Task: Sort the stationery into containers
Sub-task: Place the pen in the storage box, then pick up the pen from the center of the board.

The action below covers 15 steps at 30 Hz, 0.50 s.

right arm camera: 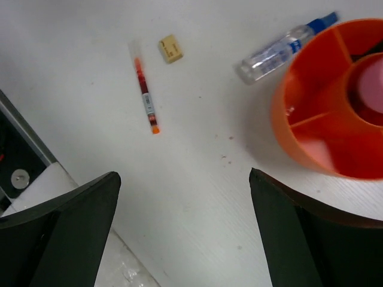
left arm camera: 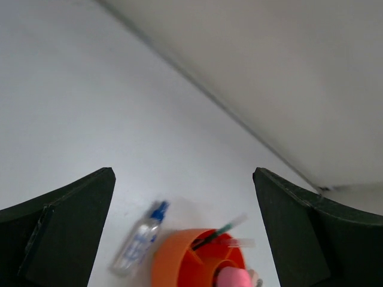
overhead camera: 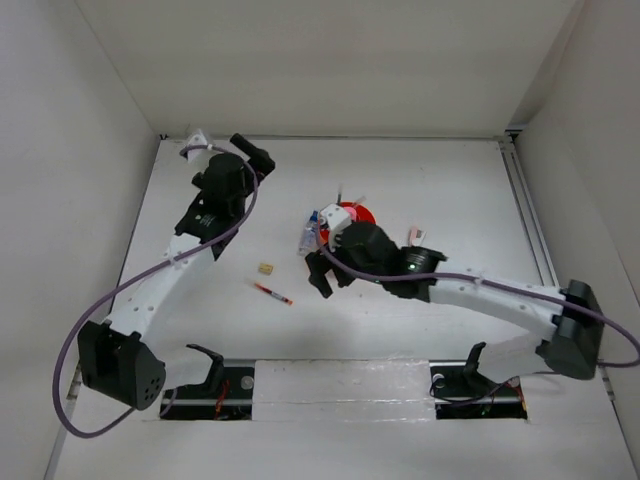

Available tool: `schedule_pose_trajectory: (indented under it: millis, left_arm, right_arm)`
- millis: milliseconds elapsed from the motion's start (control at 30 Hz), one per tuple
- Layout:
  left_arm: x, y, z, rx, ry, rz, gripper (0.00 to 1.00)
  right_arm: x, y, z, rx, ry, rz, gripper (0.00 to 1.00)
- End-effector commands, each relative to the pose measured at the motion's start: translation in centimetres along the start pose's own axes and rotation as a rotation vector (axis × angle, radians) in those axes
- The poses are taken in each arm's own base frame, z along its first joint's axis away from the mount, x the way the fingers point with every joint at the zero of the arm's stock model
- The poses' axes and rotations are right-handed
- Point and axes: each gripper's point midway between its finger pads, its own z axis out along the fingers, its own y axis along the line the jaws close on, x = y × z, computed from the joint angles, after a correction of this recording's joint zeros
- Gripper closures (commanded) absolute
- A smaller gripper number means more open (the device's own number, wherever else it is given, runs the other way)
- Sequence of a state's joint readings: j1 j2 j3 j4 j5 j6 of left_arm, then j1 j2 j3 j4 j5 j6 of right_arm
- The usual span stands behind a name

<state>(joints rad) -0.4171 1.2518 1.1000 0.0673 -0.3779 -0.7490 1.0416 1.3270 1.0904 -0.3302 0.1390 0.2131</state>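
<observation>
The orange organiser [overhead camera: 363, 213] stands mid-table, largely hidden by my right arm; pens [overhead camera: 347, 196] stick out of it. The left wrist view shows the organiser [left arm camera: 179, 263] with a dark pen [left arm camera: 216, 233] in a compartment and a pink tube [left arm camera: 234, 278] in its centre. A clear blue-capped bottle [overhead camera: 308, 236] lies beside it on the left. A yellow eraser [overhead camera: 265, 268] and a red pen [overhead camera: 272, 293] lie on the table. My right gripper [overhead camera: 332, 280] is open and empty over bare table, with the pen [right arm camera: 145, 95], eraser [right arm camera: 169, 48], bottle [right arm camera: 281, 48] and organiser [right arm camera: 323, 125] ahead. My left gripper [overhead camera: 256, 155] is open and empty at the far left.
A small white and pink item [overhead camera: 413, 236] lies just behind my right arm. White walls close the table at the left, the back and the right. A metal rail [overhead camera: 530, 220] runs along the right edge. My two arms' bases sit at the near edge.
</observation>
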Motion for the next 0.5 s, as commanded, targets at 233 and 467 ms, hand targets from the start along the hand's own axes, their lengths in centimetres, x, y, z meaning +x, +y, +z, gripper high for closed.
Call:
schedule_pose_trajectory:
  millis: [233, 467]
  left_arm:
    - [-4.2, 12.4, -12.4, -0.431, -0.141, -0.173, 0.00]
    - [-6.1, 15.0, -16.3, -0.508, -0.202, -0.117, 0.00]
  right_arm:
    - [0.1, 7.5, 10.1, -0.180, 0.069, -0.129, 0.13]
    - [3.6, 8.3, 15.3, -0.182, 0.206, -0.194, 0.18]
